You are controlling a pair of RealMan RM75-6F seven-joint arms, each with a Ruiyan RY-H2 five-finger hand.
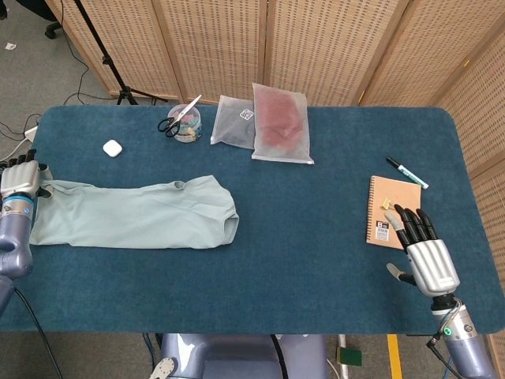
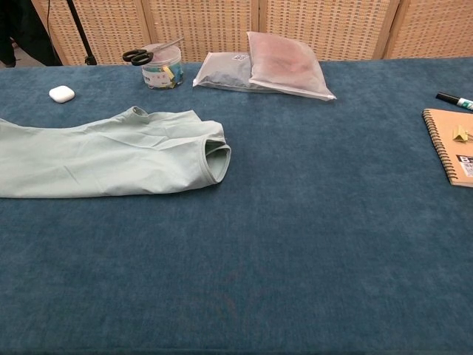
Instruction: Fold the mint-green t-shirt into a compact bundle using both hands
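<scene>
My right hand is the nearest thing to me, low on the right side of the table. Its fingers are spread apart and it holds nothing. In my view it is over the near right corner of the tan notebook; whether it touches the corner or not, I cannot tell. I think it waits there because the shirt is well apart from it, way over on the other side.

Next out is the mint-green t-shirt. It lies flat in a long strip on the left half of the table, with a sleeve opening at its right end. It is stretched long, so I think the fold across it is not yet done.

My left hand is at the far left edge, right at the end of the shirt. The cloth bunches up at it, so I think it grips that end. I only see the back of the hand, so I cannot tell for sure how the fingers lie. The chest view does not show it.

Farther back is a small white case. At the far side sit a tub with scissors on top, two plastic bags, and a pen past the notebook.
</scene>
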